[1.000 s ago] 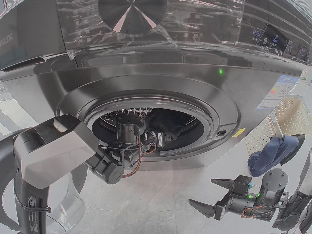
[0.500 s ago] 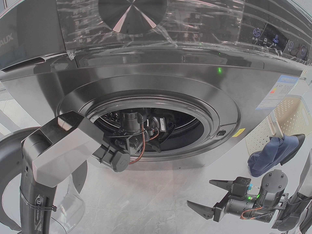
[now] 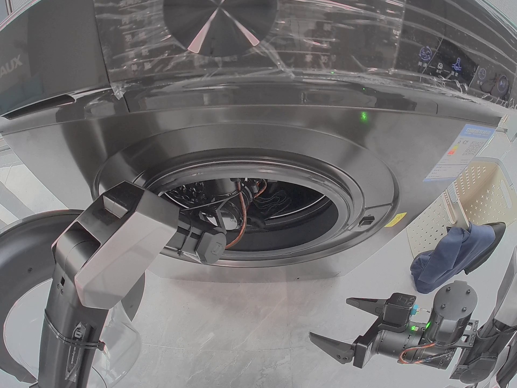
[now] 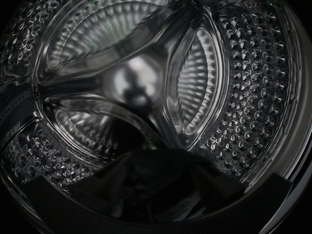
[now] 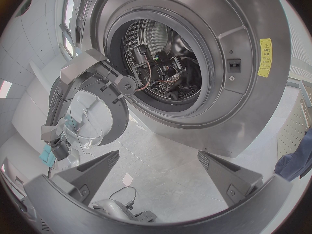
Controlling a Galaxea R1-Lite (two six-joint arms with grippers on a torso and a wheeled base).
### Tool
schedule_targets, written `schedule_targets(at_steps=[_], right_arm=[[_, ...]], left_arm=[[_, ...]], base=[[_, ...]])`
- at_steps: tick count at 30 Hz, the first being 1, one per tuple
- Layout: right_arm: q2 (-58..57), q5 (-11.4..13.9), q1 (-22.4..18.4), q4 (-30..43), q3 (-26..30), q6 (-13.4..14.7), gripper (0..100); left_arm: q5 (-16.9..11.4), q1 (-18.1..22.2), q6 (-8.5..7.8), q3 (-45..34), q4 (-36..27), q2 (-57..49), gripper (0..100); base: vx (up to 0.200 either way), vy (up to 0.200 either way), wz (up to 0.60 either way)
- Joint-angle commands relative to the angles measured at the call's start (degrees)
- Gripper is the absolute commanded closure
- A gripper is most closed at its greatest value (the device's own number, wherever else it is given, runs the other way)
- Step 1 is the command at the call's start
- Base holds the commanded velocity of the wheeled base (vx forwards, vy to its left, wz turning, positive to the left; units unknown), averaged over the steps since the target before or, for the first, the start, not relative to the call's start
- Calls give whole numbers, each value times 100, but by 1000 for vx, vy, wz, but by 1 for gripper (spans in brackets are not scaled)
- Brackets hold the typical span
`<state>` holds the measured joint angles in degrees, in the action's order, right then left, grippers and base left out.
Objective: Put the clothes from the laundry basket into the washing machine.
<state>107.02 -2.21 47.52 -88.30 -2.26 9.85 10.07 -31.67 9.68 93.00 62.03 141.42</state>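
Hanging low over the pale tile floor (image 3: 242, 319), right gripper (image 3: 334, 319) is spread wide and holds nothing; its dark, wedge-shaped fingers (image 5: 97, 169) touch nothing.

Just beyond it, on the right, is the basket (image 3: 484, 189): cream plastic with a perforated wall. A blue cloth (image 3: 452, 254) is draped over its rim, soft and folded, with its long axis sloping from the rim down toward the floor on the washer side.

On the left, the door (image 3: 21, 254) is swung open; it's a dark ring around a clear glass bowl.

Left arm (image 3: 118, 233), in a grey angular shell, goes through the round opening of the washer (image 3: 323, 136), which has a brushed dark-steel front. Left gripper (image 5: 181, 74) is inside the drum; can't tell its state in the dark.

Drum (image 4: 253, 82) is shiny embossed steel with a dimpled wall and a three-lobed back plate. A dark cloth (image 4: 156, 179) sits crumpled at the drum's bottom near the opening, with no clear long axis.
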Motion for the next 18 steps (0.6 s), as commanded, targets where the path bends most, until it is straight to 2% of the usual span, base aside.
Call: schedule_targets(at_steps=[1, 8, 18], right_arm=[[-6, 1, 3, -3, -3, -1, 0], [-15, 1, 3, -3, 6, -1, 0], [-15, 1, 12, -3, 6, -1, 0]], left_arm=[[4, -23, 8, -124, 20, 17, 0], [-75, -129, 16, -1293, -235, -642, 0], [-102, -155, -28, -2155, -446, -924, 0]], base=[[0, 0, 0], [0, 0, 0], [0, 0, 0]])
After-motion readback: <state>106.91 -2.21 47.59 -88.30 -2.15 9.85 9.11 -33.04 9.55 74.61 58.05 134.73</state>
